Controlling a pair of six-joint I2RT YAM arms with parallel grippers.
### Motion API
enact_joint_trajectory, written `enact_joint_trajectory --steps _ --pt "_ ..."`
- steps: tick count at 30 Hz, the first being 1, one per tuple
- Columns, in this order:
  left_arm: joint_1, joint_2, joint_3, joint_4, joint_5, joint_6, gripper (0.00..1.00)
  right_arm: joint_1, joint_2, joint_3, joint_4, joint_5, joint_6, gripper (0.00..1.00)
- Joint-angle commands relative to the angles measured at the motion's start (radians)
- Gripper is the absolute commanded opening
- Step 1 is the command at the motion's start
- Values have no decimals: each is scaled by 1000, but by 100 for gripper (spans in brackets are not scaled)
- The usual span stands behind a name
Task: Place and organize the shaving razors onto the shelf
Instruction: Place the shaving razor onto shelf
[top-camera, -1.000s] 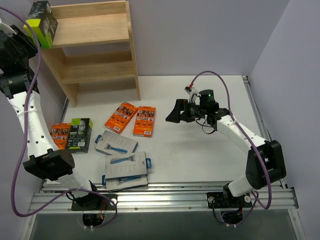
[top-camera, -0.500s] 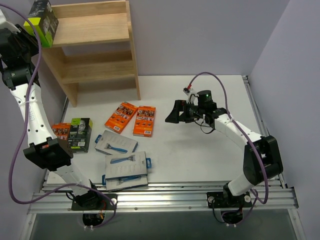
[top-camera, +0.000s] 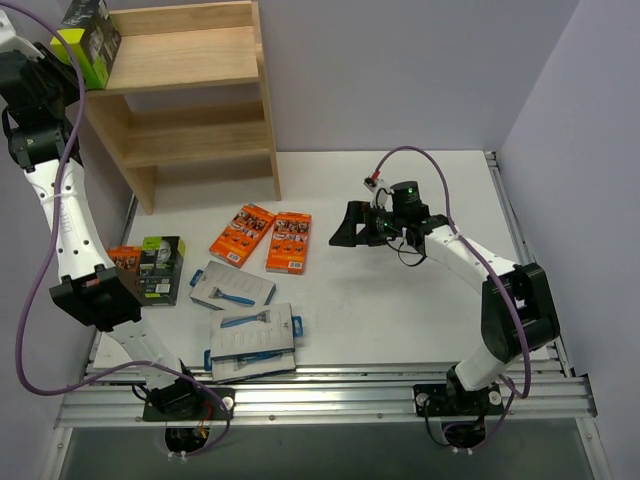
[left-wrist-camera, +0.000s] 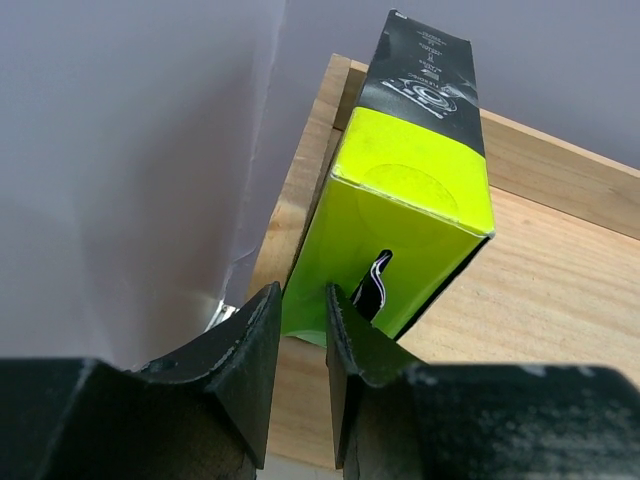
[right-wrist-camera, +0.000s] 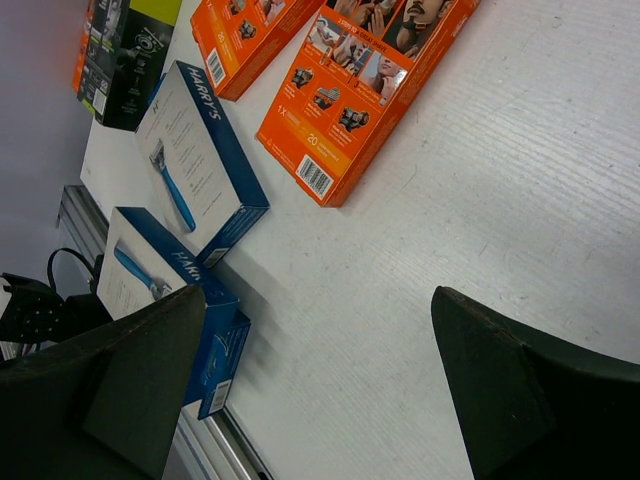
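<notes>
At the shelf's (top-camera: 190, 60) top left corner sits a tilted black-and-lime box (left-wrist-camera: 410, 200), the left gripper (left-wrist-camera: 303, 300) a slit apart at its lime end, grip unclear, while the right gripper (right-wrist-camera: 318, 300) gapes empty over the table (top-camera: 400, 300) near orange packs (right-wrist-camera: 365, 85) and cards (right-wrist-camera: 195, 150) marked HARRY'S.

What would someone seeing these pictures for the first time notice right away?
The lime-green and black box stands out first, perched at the top left corner of the wooden shelf, with the left gripper right at its end, jaws nearly together. Next come the orange packs and blue-razor cards scattered on the white table, while the right gripper hangs wide open above it.
</notes>
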Motion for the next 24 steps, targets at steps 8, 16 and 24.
enact_joint_trajectory --steps 8,16,24 --pt "-28 67 111 -1 11 -9 33 -13 2 45 20 -24 -15 91" --pt "-28 35 80 -26 -19 20 47 -14 -5 45 17 -22 -6 91" --pt "-20 -59 -12 -27 -85 45 80 -14 -48 -2 28 -19 14 91"
